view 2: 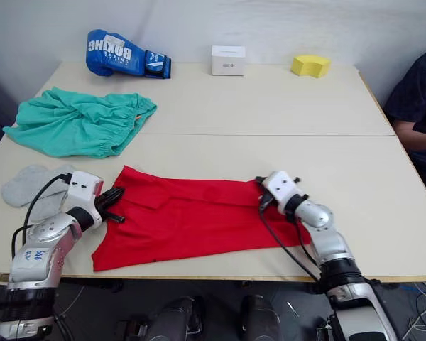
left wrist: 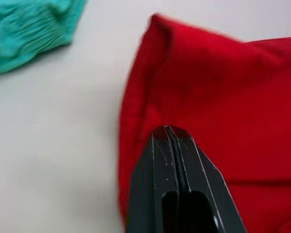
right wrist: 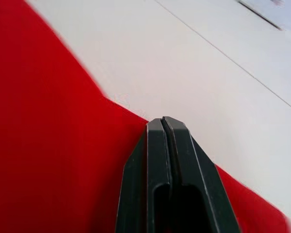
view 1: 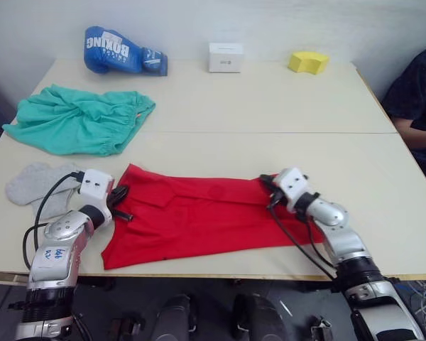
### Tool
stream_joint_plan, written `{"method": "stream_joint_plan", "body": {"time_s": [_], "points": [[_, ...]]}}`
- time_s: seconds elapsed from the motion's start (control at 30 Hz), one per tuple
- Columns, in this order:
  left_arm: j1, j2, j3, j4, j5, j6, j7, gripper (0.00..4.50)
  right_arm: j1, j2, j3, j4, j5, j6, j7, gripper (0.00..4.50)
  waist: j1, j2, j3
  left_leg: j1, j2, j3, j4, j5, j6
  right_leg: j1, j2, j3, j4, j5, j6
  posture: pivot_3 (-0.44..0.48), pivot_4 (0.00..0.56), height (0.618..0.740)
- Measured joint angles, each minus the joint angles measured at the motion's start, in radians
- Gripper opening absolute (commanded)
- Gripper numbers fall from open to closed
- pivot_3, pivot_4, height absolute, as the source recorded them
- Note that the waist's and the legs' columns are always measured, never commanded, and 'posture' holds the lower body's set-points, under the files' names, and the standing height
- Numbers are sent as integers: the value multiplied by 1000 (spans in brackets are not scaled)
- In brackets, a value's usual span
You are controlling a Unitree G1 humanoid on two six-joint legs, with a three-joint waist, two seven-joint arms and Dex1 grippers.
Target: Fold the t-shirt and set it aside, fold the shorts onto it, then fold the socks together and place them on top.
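The t-shirt (view 1: 199, 217) is shown partly folded along the near table (view 1: 270, 106) edge, so the first step is judged in hand. The left gripper (view 1: 121, 202) is pressed together over its left edge; the right gripper (view 1: 268, 190) is closed at the cloth's far border. Whether cloth is pinched cannot be told. A further fold, then moving aside, is called for. The socks (view 1: 39, 185) lie just left of the left gripper; beyond it lie the shorts (view 1: 78, 121).
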Motion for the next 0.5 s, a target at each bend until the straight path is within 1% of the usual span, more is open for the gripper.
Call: {"method": "stream_joint_plan", "body": {"time_s": [0.1, 0.13, 0.17, 0.23, 0.3, 0.37, 0.43, 0.47, 0.5], "points": [[1, -4, 22, -1, -30, 21, -3, 0, -18, 2, -35, 42, 4, 4, -33, 16, -2, -1, -3, 0, 0, 0, -1, 0, -1, 0, 0, 0, 0, 0, 0, 0, 150, 740], [6, -2, 36, -2, -47, 27, -18, 0, -23, 4, -50, 52, 12, 11, -40, 16, -3, -1, -3, 0, 0, 0, -1, 3, -4, -1, 0, 0, 0, 0, 0, 0, 150, 740], [23, 10, 53, -6, -74, 31, -52, 0, -29, 11, -66, 56, 24, 23, -45, 16, -3, -1, -2, -1, 0, 0, -1, 3, -5, -1, 0, 0, 0, 0, 0, 0, 150, 740], [76, 72, 84, -17, -140, 26, -173, 0, -30, 20, -91, 61, 55, 36, -37, 16, -10, 0, -2, -2, 1, 1, -3, 3, -5, -3, 1, 0, -1, -1, -1, 0, 150, 740], [121, 157, 112, -20, -188, 8, -309, 0, -29, 39, -113, 52, 110, 32, 4, 16, -17, 0, -1, -3, 2, 1, -3, 3, -6, -4, 2, -1, -1, -2, -3, 0, 150, 740], [148, 294, 136, -19, -228, -9, -479, 0, -29, 55, -117, -1, 172, 24, 74, 16, -26, 2, 1, -4, 2, 1, -3, 3, -7, -5, 2, -1, 0, -2, -4, 0, 150, 740], [135, 378, 154, -17, -247, -24, -580, 0, -31, 55, -117, -52, 206, 25, 128, 16, -26, 6, 3, -3, 2, 1, -3, 3, -6, -4, 2, -1, 0, -2, -4, 0, 150, 740], [111, 400, 147, -9, -250, -33, -616, 0, -32, 52, -116, -72, 213, 27, 152, 16, -26, 7, 3, -3, 2, 1, -3, 2, -6, -4, 2, -1, -1, -2, -4, 0, 150, 740], [57, 400, 128, 8, -248, -52, -639, 0, -36, 48, -107, -88, 215, 31, 176, 16, -21, 8, 4, -3, 1, 0, -3, 3, -6, -4, 1, -1, 0, -2, -3, 0, 150, 740]]}}
